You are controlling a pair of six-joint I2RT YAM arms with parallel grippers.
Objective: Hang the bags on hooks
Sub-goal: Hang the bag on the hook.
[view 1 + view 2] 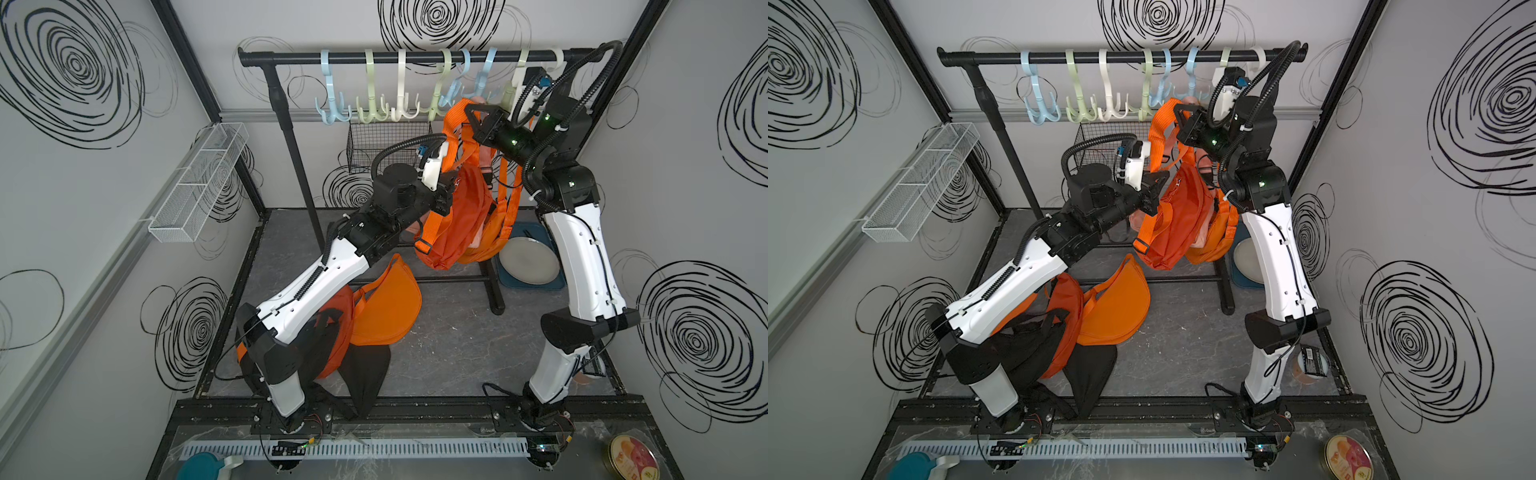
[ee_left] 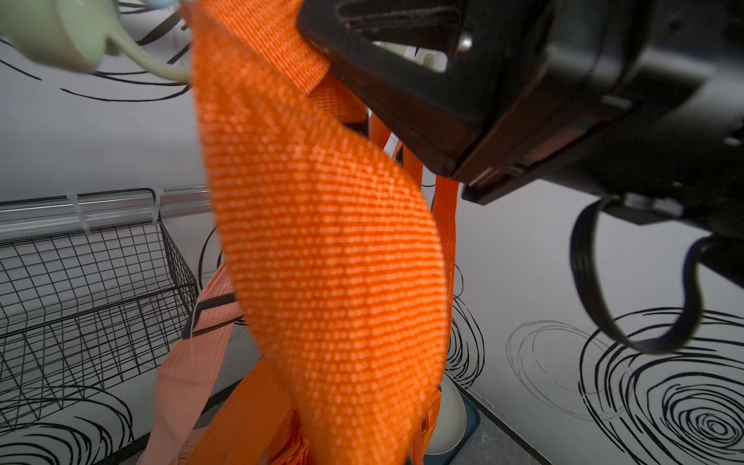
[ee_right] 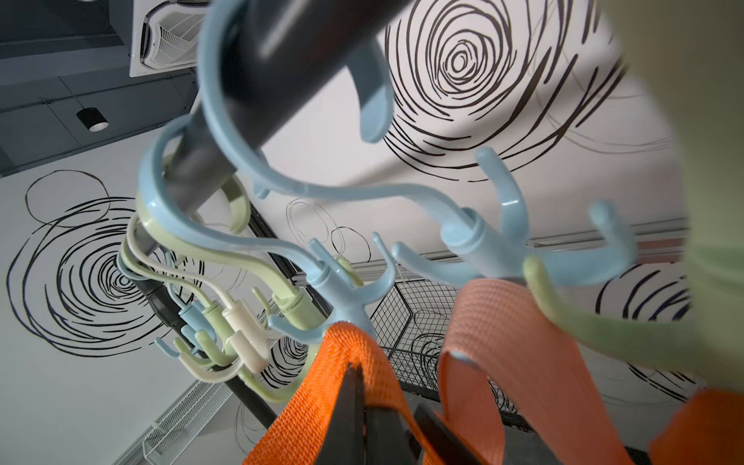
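Note:
An orange bag (image 1: 461, 220) (image 1: 1177, 220) hangs in the air below the rail of coloured hooks. My right gripper (image 1: 471, 114) (image 3: 356, 386) is shut on the top loop of its orange strap (image 3: 322, 382), just under a blue hook (image 3: 342, 298) (image 1: 457, 89). The strap is not over any prong. Lower down, my left gripper (image 1: 449, 199) is shut on the same strap (image 2: 322, 241), which fills the left wrist view and hides the fingertips. A pale pink strap (image 3: 483, 322) hangs on the neighbouring blue hook.
A black rail (image 1: 291, 58) carries several hooks. Another orange bag (image 1: 490, 237) hangs behind. More orange bags (image 1: 386, 303) and a black one (image 1: 365, 374) lie on the table. A plate (image 1: 528, 259) sits on a blue tray. A black wire basket (image 1: 382, 145) hangs on the back wall.

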